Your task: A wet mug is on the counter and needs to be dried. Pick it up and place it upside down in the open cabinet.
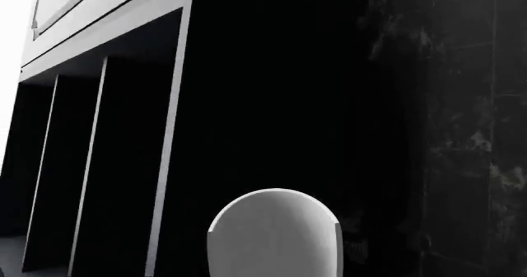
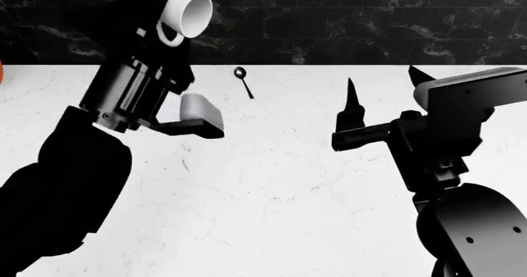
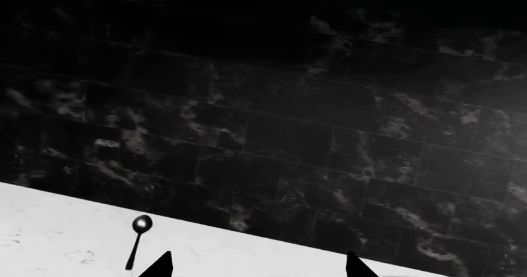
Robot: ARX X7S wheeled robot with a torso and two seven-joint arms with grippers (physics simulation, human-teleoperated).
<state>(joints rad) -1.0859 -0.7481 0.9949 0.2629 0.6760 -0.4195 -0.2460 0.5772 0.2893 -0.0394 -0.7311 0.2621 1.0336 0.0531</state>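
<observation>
The left claw [image 2: 169, 18] is raised high above the white stone-like desk [image 2: 272, 184] with faint grey veining, clamped on the small glossy white cylindrical mug [image 2: 187, 13]. The mug lies tilted in that grip, its open mouth turned toward the right claw [image 2: 385, 90] and its loop handle hanging beneath. Ahead of the left claw stands a dark open cabinet [image 1: 107, 166] with pale upright dividers. The right claw hovers over the desk, spread wide and empty; a small dark metal spoon [image 2: 243, 81] lies on the desk between the two claws.
</observation>
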